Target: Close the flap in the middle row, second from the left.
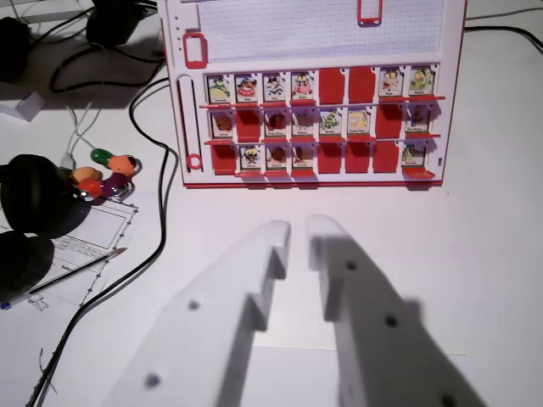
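The gripper (298,227) hangs over the bare white table (501,254), below the game board (322,93) in the wrist view. Its two white fingers (254,280) are only a little apart, with a narrow gap between the tips. They hold nothing and touch nothing; the tips are near the lower edge of the board but clearly apart from it.

The board is red and white and has three rows of small flaps with cartoon faces. Some flaps show a picture, others show only plain red. In the middle row of the board, the second place from the wrist view's left (248,125) shows plain red, between a picture flap (222,124) on its left and another picture flap (277,122) on its right. I cannot tell from this view if the red one stands up or lies flat.

To the wrist view's left of the board, a black cable (166,203) runs across the table. Further left of the board lie some coloured beads (106,174), a black round thing (38,195), a pen (81,267) and a printed paper (93,237).
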Action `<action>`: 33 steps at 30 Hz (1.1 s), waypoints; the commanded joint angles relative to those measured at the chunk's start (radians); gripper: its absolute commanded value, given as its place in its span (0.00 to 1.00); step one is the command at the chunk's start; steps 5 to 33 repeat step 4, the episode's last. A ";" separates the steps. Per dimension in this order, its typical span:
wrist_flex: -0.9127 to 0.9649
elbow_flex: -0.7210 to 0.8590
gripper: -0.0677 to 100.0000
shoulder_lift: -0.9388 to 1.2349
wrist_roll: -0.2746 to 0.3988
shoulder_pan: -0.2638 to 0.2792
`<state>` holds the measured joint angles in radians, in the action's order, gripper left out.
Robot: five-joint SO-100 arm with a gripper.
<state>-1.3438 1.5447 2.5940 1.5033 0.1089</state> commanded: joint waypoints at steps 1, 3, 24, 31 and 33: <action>0.006 -0.011 0.02 0.012 0.015 -0.009; 0.014 -0.009 0.02 0.011 0.014 -0.012; 0.015 -0.008 0.02 0.011 0.014 -0.012; 0.015 -0.008 0.02 0.011 0.014 -0.012; 0.015 -0.008 0.02 0.011 0.014 -0.012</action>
